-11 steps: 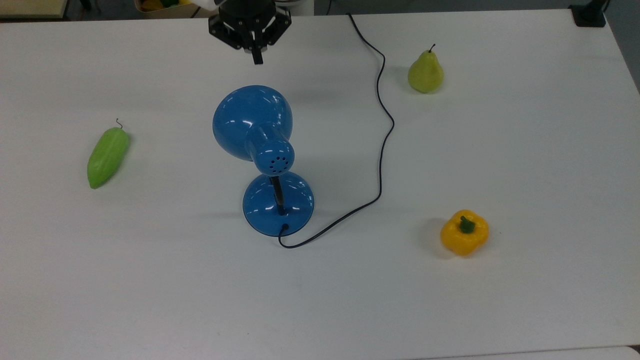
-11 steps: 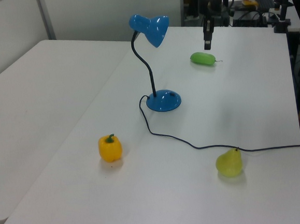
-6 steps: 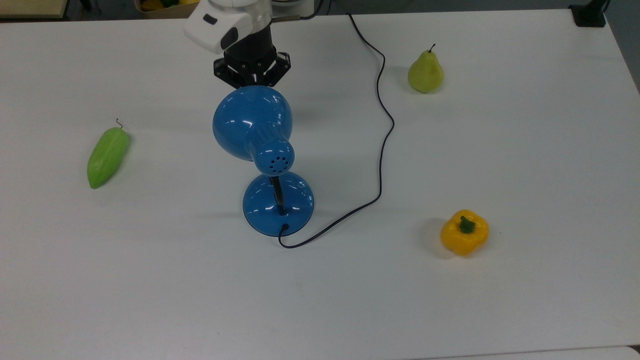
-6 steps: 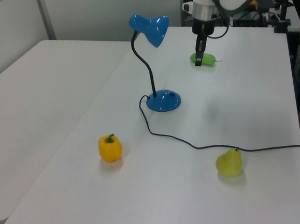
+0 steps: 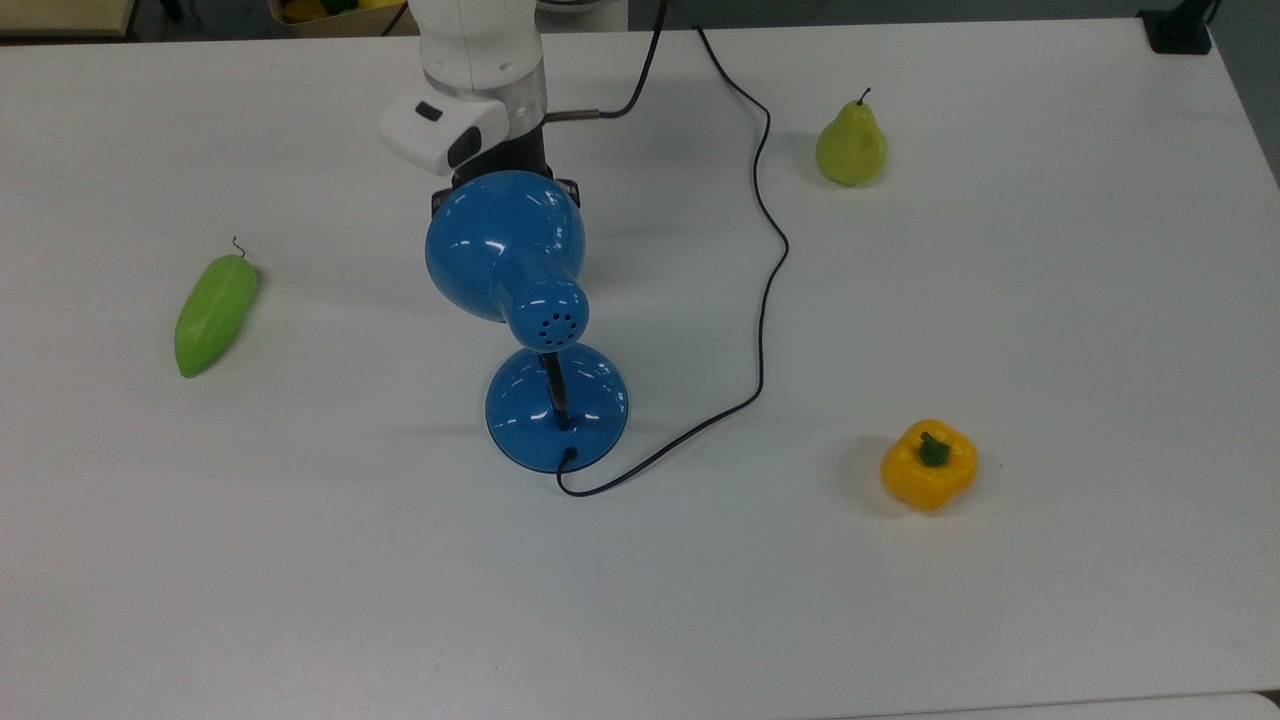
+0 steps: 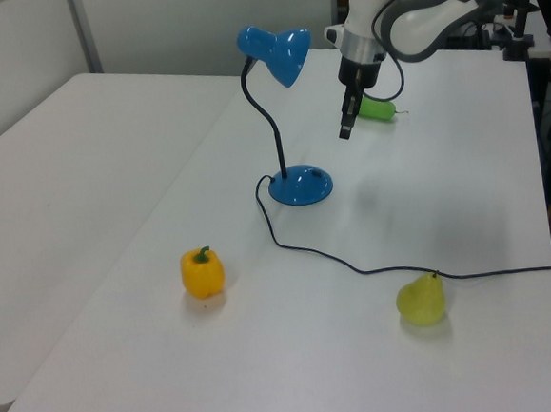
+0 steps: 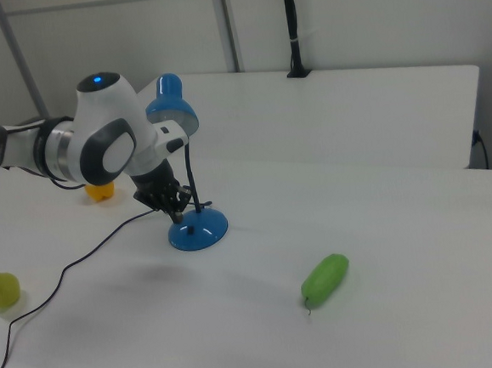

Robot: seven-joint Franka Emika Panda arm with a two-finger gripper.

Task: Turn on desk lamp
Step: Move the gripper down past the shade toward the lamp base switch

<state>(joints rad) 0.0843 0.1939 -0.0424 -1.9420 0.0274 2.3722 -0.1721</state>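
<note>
The desk lamp [image 6: 286, 129] stands upright on the counter [image 6: 448, 211], its shade facing down toward the tool [image 6: 344, 132]. The tool's fingers look pressed together, gripping nothing. No writing is readable.

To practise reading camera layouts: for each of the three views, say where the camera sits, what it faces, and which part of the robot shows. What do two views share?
Top view: overhead, looking down on the white table and desk lamp; the arm's wrist shows at the top edge.
Left view: raised, off the pear end, facing along the table; the gripper hangs beside the lamp.
Right view: raised, off the green vegetable side; the arm enters from the right view's left.
Left and right views share the lamp, pear and yellow pepper.
</note>
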